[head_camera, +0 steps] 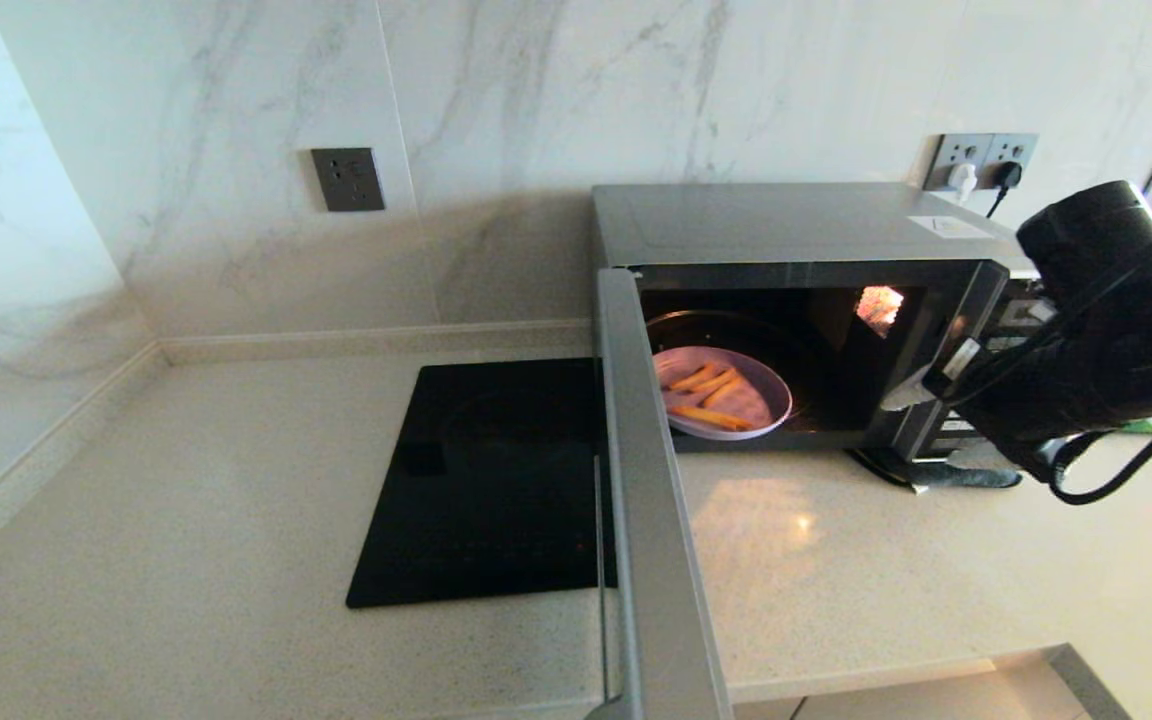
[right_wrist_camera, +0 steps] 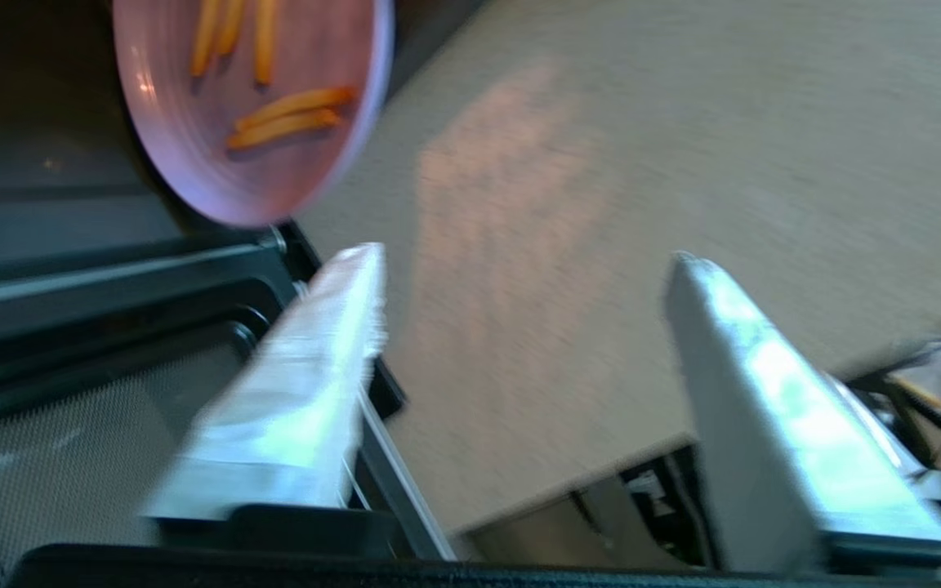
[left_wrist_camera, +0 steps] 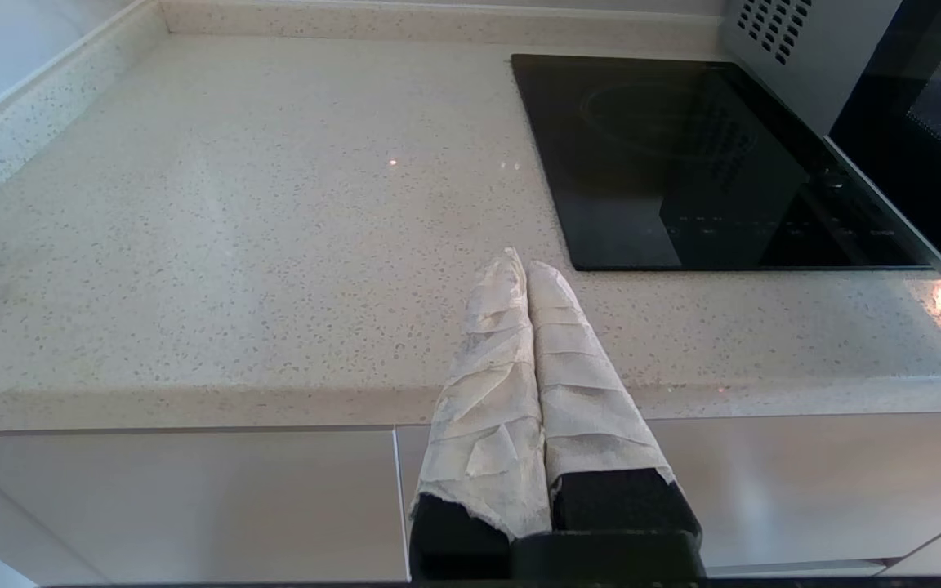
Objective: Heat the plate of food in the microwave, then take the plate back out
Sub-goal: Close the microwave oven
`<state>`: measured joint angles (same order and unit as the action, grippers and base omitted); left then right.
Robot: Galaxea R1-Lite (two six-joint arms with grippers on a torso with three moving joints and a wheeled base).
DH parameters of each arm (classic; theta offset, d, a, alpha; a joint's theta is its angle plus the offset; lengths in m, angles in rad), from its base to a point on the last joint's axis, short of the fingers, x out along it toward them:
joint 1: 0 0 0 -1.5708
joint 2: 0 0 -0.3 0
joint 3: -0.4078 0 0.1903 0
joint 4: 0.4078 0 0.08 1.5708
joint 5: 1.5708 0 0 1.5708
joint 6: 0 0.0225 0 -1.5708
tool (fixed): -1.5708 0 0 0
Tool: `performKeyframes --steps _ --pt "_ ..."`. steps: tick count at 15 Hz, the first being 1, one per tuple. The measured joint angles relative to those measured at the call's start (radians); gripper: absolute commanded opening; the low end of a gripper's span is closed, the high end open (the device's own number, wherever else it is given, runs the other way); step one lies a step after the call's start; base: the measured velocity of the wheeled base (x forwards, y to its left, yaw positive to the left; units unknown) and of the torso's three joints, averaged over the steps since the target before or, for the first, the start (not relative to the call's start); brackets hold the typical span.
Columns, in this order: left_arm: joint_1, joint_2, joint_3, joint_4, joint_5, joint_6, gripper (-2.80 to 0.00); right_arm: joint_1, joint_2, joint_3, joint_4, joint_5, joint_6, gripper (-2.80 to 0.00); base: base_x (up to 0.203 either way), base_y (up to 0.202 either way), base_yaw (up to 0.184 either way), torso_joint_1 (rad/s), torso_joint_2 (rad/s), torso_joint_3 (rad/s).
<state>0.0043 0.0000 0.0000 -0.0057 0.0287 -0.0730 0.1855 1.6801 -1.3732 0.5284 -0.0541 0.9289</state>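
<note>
Left gripper (left_wrist_camera: 528, 273): cloth-wrapped fingers pressed together, holding nothing, over the edge of the speckled stone surface (head_camera: 186, 520). Flat black glass cooktop (head_camera: 491, 480) beside the open grey door (head_camera: 651, 500). Right gripper (right_wrist_camera: 519, 269): silvery fingers spread wide, empty, before the boxy microwave (head_camera: 786, 225); the round lilac plate of food (head_camera: 726, 392) with orange sticks sits inside.

- The microwave (head_camera: 786, 225) has a matt brushed-metal top and door edge.
- The cooktop (head_camera: 496, 480) is glossy black glass.
- The surface (head_camera: 186, 520) is speckled, polished stone.
- The left tool (left_wrist_camera: 526, 273) wears crinkled white cloth wrap.
- The plate of food (head_camera: 723, 393) looks smooth and glossy.
</note>
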Motion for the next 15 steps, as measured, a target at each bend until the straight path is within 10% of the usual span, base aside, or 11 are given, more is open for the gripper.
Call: performKeyframes --steps 7,10,15 --pt "0.000 0.000 0.000 0.000 0.000 0.000 -2.80 -0.002 -0.255 0.081 -0.011 0.032 -0.194 -2.80 0.000 0.000 0.000 0.000 0.00 0.000" --pt "0.000 0.000 0.000 0.000 0.000 0.000 -2.80 0.066 -0.337 0.074 -0.060 0.228 -0.341 -2.80 0.000 0.000 0.000 0.000 0.00 0.000" --pt "0.000 0.000 0.000 0.000 0.000 0.000 -2.80 0.262 -0.369 -0.057 -0.070 0.554 -0.365 -2.80 0.000 0.000 0.000 0.000 0.00 0.000"
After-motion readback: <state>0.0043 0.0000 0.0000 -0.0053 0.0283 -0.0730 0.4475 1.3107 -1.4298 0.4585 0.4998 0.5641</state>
